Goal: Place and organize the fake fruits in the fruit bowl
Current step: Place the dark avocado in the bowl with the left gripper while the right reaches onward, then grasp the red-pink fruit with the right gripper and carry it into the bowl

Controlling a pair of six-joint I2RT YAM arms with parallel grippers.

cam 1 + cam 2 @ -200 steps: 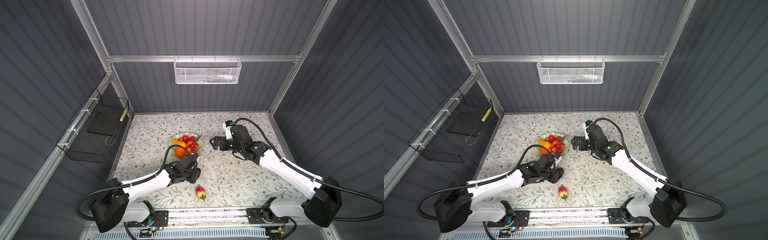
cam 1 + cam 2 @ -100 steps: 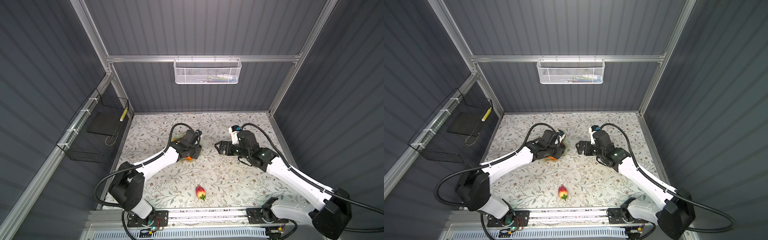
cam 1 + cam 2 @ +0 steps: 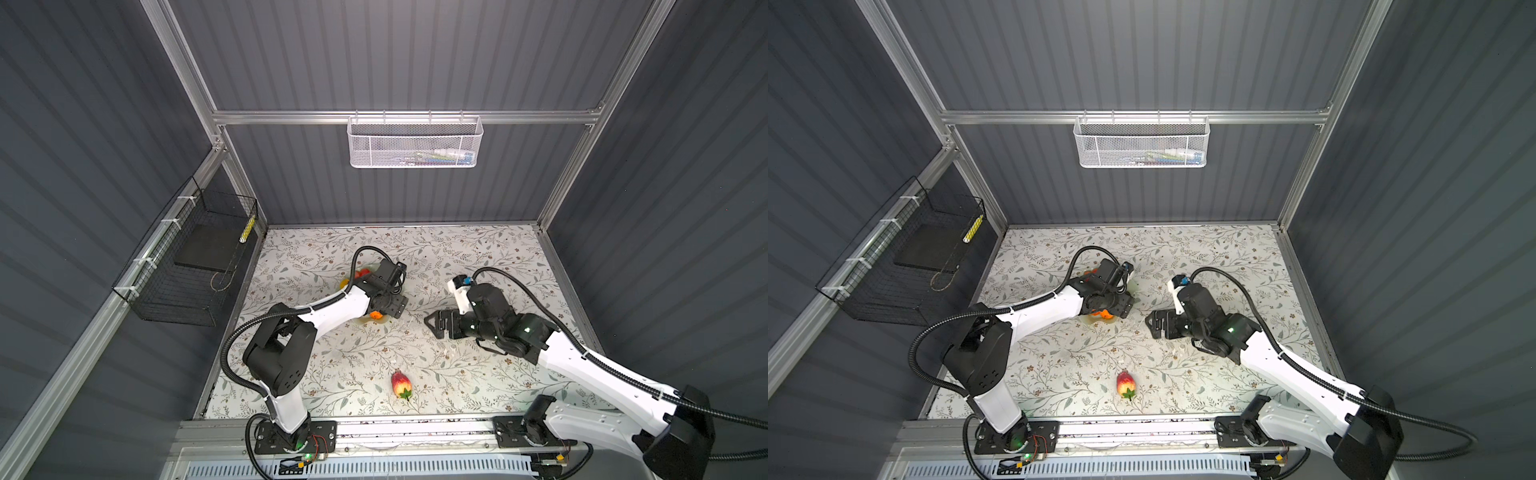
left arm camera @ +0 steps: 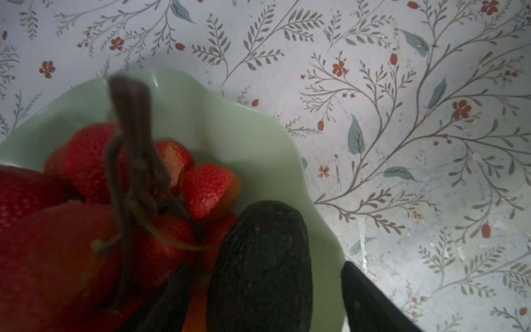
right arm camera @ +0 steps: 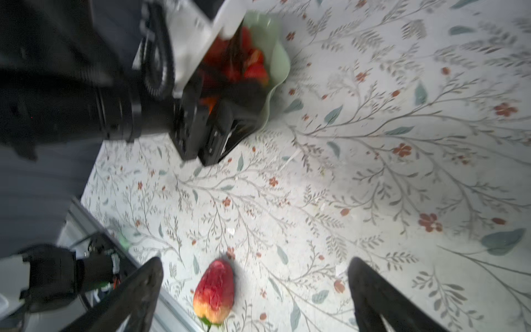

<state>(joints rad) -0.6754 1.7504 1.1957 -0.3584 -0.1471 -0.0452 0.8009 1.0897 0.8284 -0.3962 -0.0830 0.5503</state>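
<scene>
The mint-green fruit bowl (image 4: 244,129) sits left of the mat's middle, mostly hidden under my left arm in both top views. In it lie the bunch of red berries (image 4: 86,161), an orange (image 3: 376,314) and the dark avocado (image 4: 258,258). My left gripper (image 4: 268,300) hangs over the bowl, open, with the avocado between its fingers and a gap beside it. A red-yellow strawberry (image 3: 401,384) lies alone on the mat near the front edge. My right gripper (image 3: 434,324) hovers open and empty to the right of the bowl, and its wrist view shows the strawberry (image 5: 214,290) further off.
A white mesh basket (image 3: 415,143) hangs on the back wall. A black wire basket (image 3: 195,262) hangs on the left wall. The metal rail (image 3: 415,428) with both arm bases runs along the front. The floral mat (image 3: 478,257) ends at the grey walls.
My left arm swung from the front of the mat to the bowl carrying the dark avocado, then its jaws opened. My right gripper drew back from the bowl, to the right and towards the front.
</scene>
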